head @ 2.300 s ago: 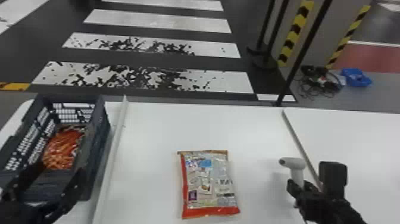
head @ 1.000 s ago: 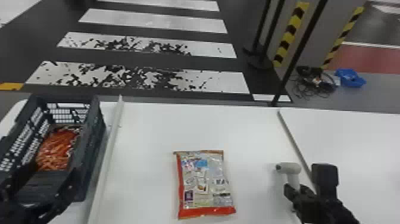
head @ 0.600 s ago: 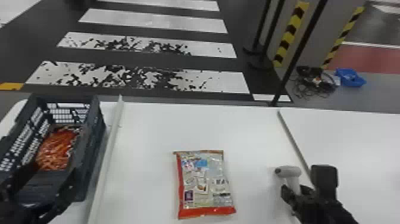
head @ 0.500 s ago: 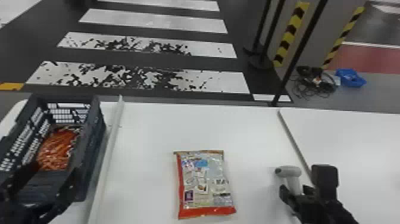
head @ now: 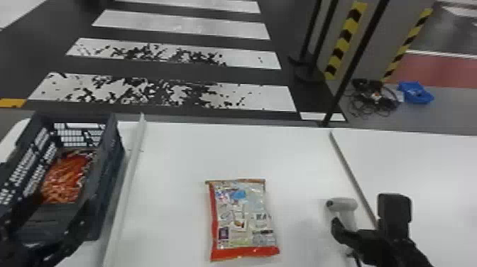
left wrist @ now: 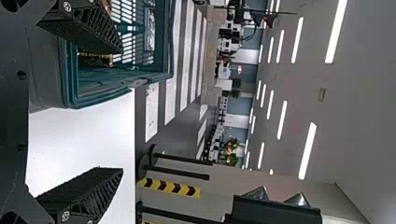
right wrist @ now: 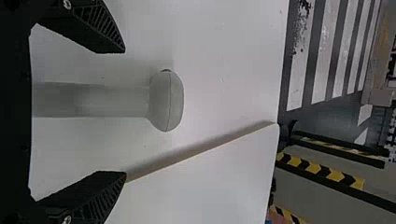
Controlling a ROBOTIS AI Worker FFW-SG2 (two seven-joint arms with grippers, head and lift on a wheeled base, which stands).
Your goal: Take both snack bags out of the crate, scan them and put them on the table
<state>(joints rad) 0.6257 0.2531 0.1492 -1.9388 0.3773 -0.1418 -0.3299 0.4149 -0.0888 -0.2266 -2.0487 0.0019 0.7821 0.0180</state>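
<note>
From where I stand, the grey, T-shaped handheld scanner (right wrist: 166, 101) lies squarely between the fingers of the black right pincer (right wrist: 125, 112), clear of both; they're wide apart, gripping nothing. Its handle runs along the fingers' own direction, the rounded head past their tips, so closing on it looks like the next step. The right arm is the nearer one. The silvery, red-edged plastic snack bag (head: 245, 216) lies flat on the white counter (head: 184, 152) between the arms; the orange-red one (head: 65, 179) is in the dark slatted plastic crate (head: 113, 156), where the left pincer (left wrist: 122, 111) is spread and empty.
</note>
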